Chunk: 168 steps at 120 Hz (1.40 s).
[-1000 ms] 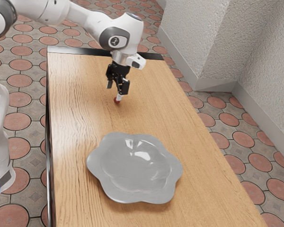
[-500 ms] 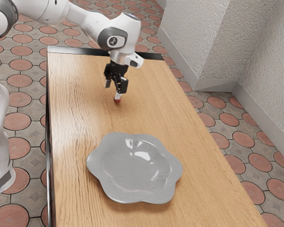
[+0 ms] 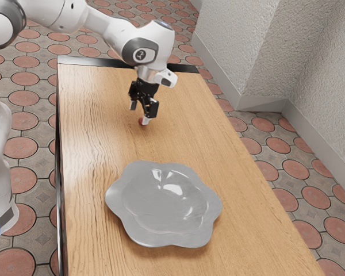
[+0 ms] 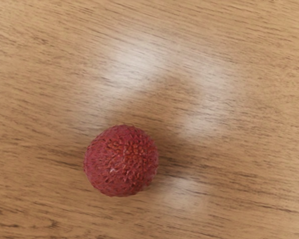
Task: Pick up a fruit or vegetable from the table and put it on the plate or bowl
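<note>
Red lychee [image 4: 120, 160] not yet grasped.
It is seen on the bench [image 3: 92, 115] under the parted, empty pincer [image 3: 142, 112]; the grey plate [image 3: 112, 201] is unfilled.

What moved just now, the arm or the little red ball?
Only the white arm: its black fingers lifted slightly, then dipped back toward the exterior view's right, above the bumpy red round fruit. Nothing was grabbed. The fruit and the grey wavy-edged plate stayed put.

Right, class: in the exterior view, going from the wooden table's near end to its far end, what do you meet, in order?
scalloped grey plate → small red bumpy round fruit → black far edge of the table
</note>
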Tool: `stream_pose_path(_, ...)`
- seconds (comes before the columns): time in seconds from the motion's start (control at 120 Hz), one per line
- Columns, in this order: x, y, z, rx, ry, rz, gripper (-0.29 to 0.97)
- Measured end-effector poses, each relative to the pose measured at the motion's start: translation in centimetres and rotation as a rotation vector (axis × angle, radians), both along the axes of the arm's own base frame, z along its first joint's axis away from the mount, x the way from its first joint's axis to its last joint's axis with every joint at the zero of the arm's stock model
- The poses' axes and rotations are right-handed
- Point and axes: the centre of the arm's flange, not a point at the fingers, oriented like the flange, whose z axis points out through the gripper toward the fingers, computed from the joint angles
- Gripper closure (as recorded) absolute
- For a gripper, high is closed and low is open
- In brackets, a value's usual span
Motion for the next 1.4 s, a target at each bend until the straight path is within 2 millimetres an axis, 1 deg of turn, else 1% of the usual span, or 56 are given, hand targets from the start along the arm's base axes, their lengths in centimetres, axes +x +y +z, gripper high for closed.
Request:
stream_pose_path(0.2, 0.0, 0.1, -0.3, 0.012, 0.007, 0.023, 0.00)
stream_pose_path(0.417, 0.1, 0.9, -1.0, 0.019, 0.013, 0.060, 0.00)
stream_pose_path(1.058, 0.5, 0.8, -2.3, 0.025, 0.035, 0.091, 0.00)
stream_pose_path(1.142, 0.5, 0.8, -2.2, 0.025, 0.034, 0.094, 0.03)
stream_pose_path(1.25, 0.4, 0.9, -2.2, 0.024, 0.033, 0.099, 0.13)
stream_pose_path(1.3, 0.4, 1.0, -2.1, 0.023, 0.030, 0.101, 0.16)
stream_pose_path(1.4, 0.1, 1.8, -1.9, 0.020, 0.026, 0.120, 0.18)
